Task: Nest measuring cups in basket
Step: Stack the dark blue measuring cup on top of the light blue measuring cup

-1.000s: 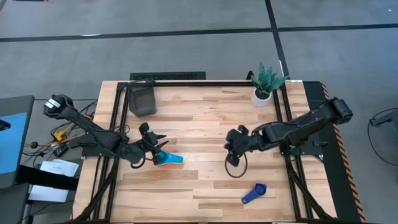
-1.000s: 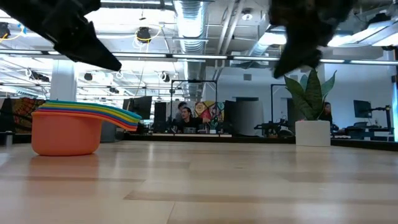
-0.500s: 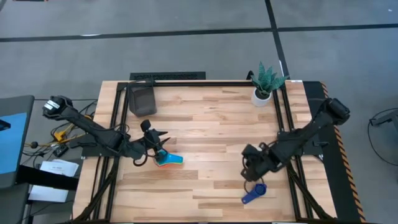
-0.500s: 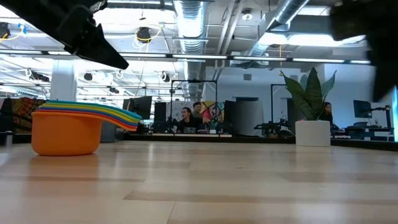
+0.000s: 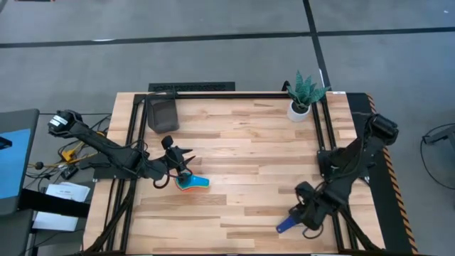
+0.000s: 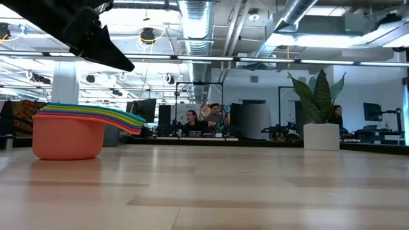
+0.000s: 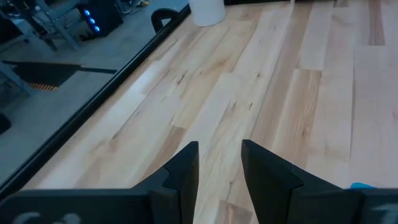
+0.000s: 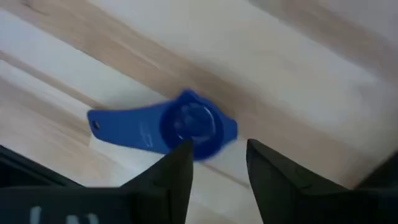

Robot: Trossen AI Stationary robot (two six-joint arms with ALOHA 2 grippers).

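Several measuring cups sit nested in a stack on the table left of centre; the orange one is outermost in the low view, with coloured handles fanned on top. My left gripper hovers open just beyond the stack's far left side, and its wrist view shows bare table. A dark blue cup lies alone on the table near the front right. My right gripper is open above its bowl; in the high view only the handle shows. The dark basket stands at the far left.
A white pot with a green plant stands at the far right corner and shows in the low view. A black frame rail runs along the table's far edge and sides. People sit in the room behind the table.
My right gripper has swung from the table's middle toward the near edge and a little to the right, coming down over the dark blue cup; it has left the low view. My left gripper has drawn slightly away from the stack. The cups have not moved.
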